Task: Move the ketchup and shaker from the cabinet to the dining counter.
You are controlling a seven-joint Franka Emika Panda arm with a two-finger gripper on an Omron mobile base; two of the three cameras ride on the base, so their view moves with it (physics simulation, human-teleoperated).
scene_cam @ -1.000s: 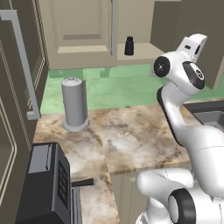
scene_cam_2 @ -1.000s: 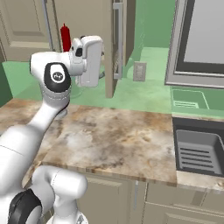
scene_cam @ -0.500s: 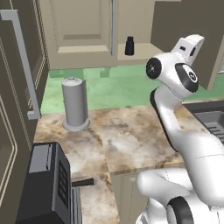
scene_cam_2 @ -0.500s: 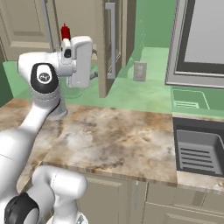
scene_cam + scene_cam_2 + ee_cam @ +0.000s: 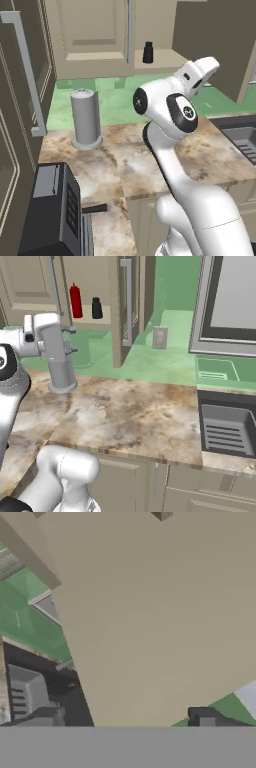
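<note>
Look to the upper left of the right base view and you find the ketchup (image 5: 75, 300) standing upright on the shelf of the open cabinet (image 5: 131, 303), with the shaker (image 5: 97, 308) just beside it on its right; the two are close but apart. In the left base view you see the shaker (image 5: 148, 52) at top centre on the same shelf. The gripper (image 5: 70, 340) sits at the left edge of the right base view, below the shelf and in front of the tall grey cylinder (image 5: 62, 372) on the marble worktop (image 5: 135, 416). You cannot tell from the pictures how wide its jaws stand; nothing is seen between them. In the hand view, a beige cabinet panel (image 5: 150, 612) fills your middle, with the dark sink (image 5: 35, 694) at lower left.
</note>
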